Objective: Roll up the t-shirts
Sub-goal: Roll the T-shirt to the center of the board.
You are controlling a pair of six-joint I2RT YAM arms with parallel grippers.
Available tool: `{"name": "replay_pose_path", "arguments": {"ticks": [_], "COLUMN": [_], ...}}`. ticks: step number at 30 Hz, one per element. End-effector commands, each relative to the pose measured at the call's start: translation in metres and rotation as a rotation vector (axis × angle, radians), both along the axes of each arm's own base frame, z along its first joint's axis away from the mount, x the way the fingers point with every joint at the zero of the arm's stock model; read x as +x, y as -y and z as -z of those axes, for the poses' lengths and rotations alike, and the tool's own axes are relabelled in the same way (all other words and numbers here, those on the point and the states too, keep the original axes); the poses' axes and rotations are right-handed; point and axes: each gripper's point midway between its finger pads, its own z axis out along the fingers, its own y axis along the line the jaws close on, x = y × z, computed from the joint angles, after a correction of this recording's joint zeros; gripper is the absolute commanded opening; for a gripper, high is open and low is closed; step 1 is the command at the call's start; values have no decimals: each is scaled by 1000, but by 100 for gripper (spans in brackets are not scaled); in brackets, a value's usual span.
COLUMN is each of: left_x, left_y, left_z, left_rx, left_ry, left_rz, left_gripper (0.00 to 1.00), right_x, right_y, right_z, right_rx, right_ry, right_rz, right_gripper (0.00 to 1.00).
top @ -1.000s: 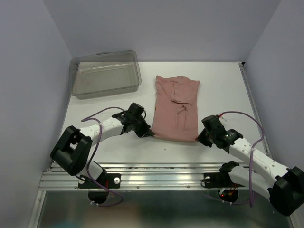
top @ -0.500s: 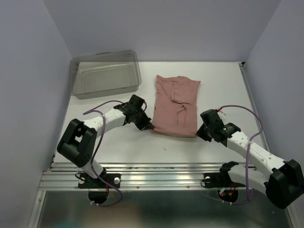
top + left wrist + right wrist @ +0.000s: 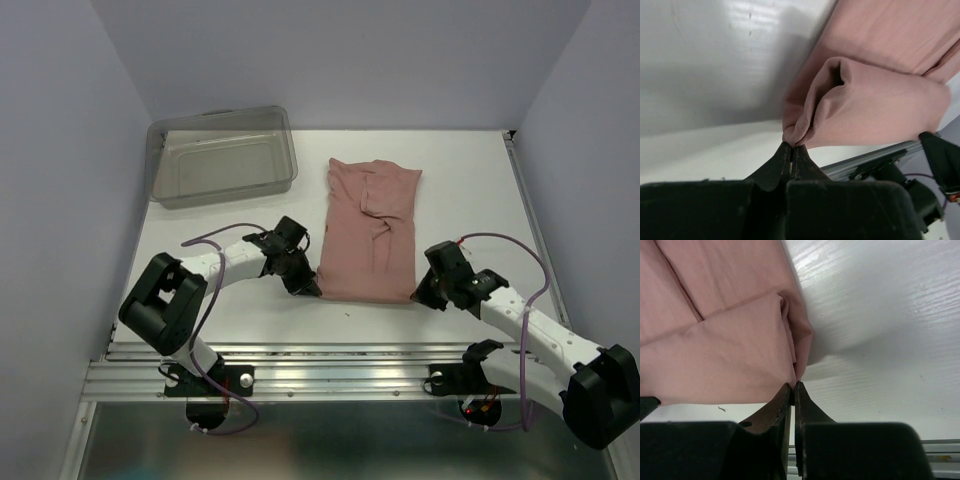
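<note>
The dusty-pink t-shirt (image 3: 370, 230) lies folded into a long strip on the white table, running away from the arms. My left gripper (image 3: 312, 288) is shut on its near left corner, and in the left wrist view the cloth (image 3: 865, 105) curls up into a loose fold right at the black fingertips (image 3: 786, 155). At the near right corner my right gripper (image 3: 420, 292) is shut on the hem; the right wrist view shows the pink edge (image 3: 730, 360) pinched between the tips (image 3: 799, 392). No print shows.
A clear grey plastic bin (image 3: 222, 156) stands at the back left of the table. The aluminium rail (image 3: 330, 365) runs along the near edge behind the grippers. Pale walls close in on both sides and the back.
Both grippers first carried the near hem away from the arms, then drew it back toward the near edge. Both stay shut on the corners.
</note>
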Motion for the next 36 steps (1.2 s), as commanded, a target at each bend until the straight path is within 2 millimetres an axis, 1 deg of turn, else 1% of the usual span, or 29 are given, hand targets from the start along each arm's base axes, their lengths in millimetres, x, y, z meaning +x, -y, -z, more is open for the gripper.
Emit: {"name": "replay_pose_path", "arguments": {"ticks": [1,4,8,11,14,15,16,18,19,20,21,22,23,25,26,27,28,29,30,31,32,33,34,36], "left_x": [-30,-44,-51,-48,-43,-42,-40,-39,-39,-39,-38,-38,-35,-34,-29,-27,-25,-20,-16,-12,-10,-7,-6,-2], "left_y": [-2,0,1,1,2,3,3,2,0,-2,-3,-7,-10,-15,-17,-17,-18,-17,-12,-8,-3,5,12,19], "left_z": [2,10,13,11,5,1,-1,-9,-9,-11,-16,-16,-18,-24,-28,-33,-36,-41,-49,-53,-57,-60,-64,-58], "left_rx": [0,2,4,2,0,-7,-8,-17,-8,-2,-2,16,34,49,65,65,65,65,40,23,5,-26,-46,-41], "left_ry": [-2,-27,-36,-22,13,33,48,83,99,112,133,137,159,183,207,226,241,265,300,319,332,345,352,348], "left_rz": [107,144,161,157,161,166,167,180,189,193,196,195,196,194,183,176,172,164,164,165,169,180,193,205], "left_gripper": [0,0,0,0,0,3,10,17,23,32,37,41,43,43,43,42,41,39,29,19,8,0,0,0], "right_x": [-3,-3,-5,-6,-9,-10,-12,-15,-16,-16,-18,-18,-17,-15,-13,-12,-6,-2,6,10,14,20,25,34], "right_y": [-1,-2,-1,1,3,3,5,6,7,7,9,11,15,15,13,14,13,13,11,10,7,1,-3,-11], "right_z": [-1,-3,-4,-5,-1,1,4,7,9,9,9,8,4,-1,-5,-8,-17,-22,-31,-35,-38,-39,-43,-40], "right_rx": [21,27,26,28,23,22,17,10,1,-1,-15,-30,-52,-55,-48,-53,-52,-56,-60,-59,-55,-47,-37,-24], "right_ry": [0,1,-2,1,-6,-10,-18,-25,-27,-29,-35,-35,-27,-12,1,5,29,43,73,87,99,106,116,120], "right_rz": [-3,-5,-1,6,10,13,11,6,-2,-10,-12,-22,-19,-29,-34,-30,-32,-33,-36,-40,-48,-70,-76,-94], "right_gripper": [1,1,1,1,1,1,1,1,12,22,35,46,54,56,57,56,56,54,51,47,36,28,16,8]}}
